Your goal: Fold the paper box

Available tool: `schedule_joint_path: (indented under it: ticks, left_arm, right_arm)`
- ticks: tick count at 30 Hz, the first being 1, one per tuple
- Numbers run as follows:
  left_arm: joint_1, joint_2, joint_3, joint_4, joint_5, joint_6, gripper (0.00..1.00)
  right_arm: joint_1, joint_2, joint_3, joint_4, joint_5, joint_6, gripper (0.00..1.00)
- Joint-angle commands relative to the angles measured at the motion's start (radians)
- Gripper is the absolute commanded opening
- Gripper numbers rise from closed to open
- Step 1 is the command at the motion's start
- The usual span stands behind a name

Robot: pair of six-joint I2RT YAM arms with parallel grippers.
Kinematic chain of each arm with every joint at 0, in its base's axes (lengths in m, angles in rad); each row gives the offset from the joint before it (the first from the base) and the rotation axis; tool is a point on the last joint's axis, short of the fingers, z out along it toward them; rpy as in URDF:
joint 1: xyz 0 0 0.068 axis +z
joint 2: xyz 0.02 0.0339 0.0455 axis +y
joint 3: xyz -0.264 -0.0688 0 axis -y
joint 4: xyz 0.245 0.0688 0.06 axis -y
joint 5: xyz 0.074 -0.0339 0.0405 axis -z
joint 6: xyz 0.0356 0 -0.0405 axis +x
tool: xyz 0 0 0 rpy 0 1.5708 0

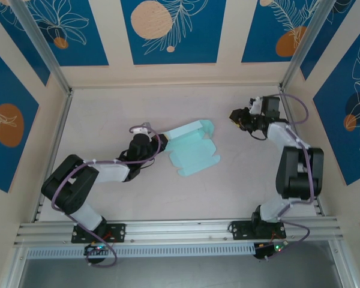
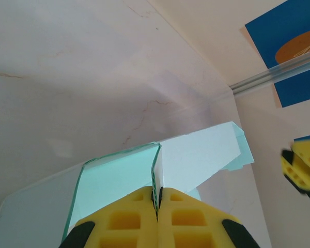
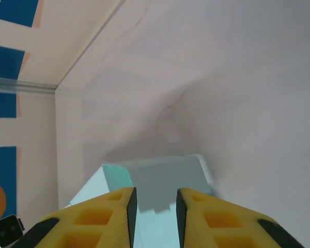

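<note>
**Fold Started, Most Work Outstanding**

The left gripper point(image 2: 156, 199) is clamped on an upright panel edge of the paper box point(image 1: 192, 147). The right gripper point(image 3: 156, 212) has jaws apart, holding nothing, well right of it. The box lies mid-scene on the table point(image 1: 108, 114), its near flaps flat. Judged early: most folds remain.

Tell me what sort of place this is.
Probably a robot test cell: a pale table boxed in by blue-patterned wall panels, an aluminium rail along the near edge, and a left arm and right arm bolted to it.
</note>
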Motion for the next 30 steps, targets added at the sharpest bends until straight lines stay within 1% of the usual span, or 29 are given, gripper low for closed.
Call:
schedule_joint_path:
  ticks: [1,3,6,9,13,16,21,28,30]
  left_arm:
    - [0.015,-0.011,0.008,-0.062,-0.004,0.040,0.02]
    - [0.015,-0.012,0.008,-0.067,-0.008,0.042,0.02]
    - [0.015,-0.019,0.006,-0.073,-0.015,0.045,0.03]
    - [0.015,-0.018,0.007,-0.078,-0.015,0.048,0.02]
    - [0.015,-0.013,0.008,-0.072,-0.012,0.045,0.03]
    - [0.014,-0.010,0.009,-0.069,-0.015,0.044,0.02]
    - [0.014,-0.004,0.013,-0.073,-0.017,0.045,0.03]
    - [0.013,0.014,0.015,-0.060,-0.016,0.040,0.02]
    - [0.013,0.014,0.013,-0.058,-0.018,0.038,0.02]
  right_arm:
    - [0.005,0.166,0.164,-0.110,-0.152,-0.110,0.26]
    - [0.015,0.272,0.261,-0.135,-0.189,-0.121,0.25]
    - [0.053,0.371,0.364,-0.181,-0.214,-0.139,0.25]
    - [0.103,0.428,0.441,-0.268,-0.152,-0.185,0.25]
    - [0.121,0.478,0.456,-0.303,-0.090,-0.159,0.22]
    - [0.127,0.496,0.457,-0.331,-0.079,-0.165,0.21]
    - [0.164,0.494,0.484,-0.438,-0.062,-0.225,0.21]
    - [0.184,0.442,0.454,-0.463,-0.119,-0.215,0.22]
    - [0.191,0.415,0.425,-0.463,-0.084,-0.205,0.22]
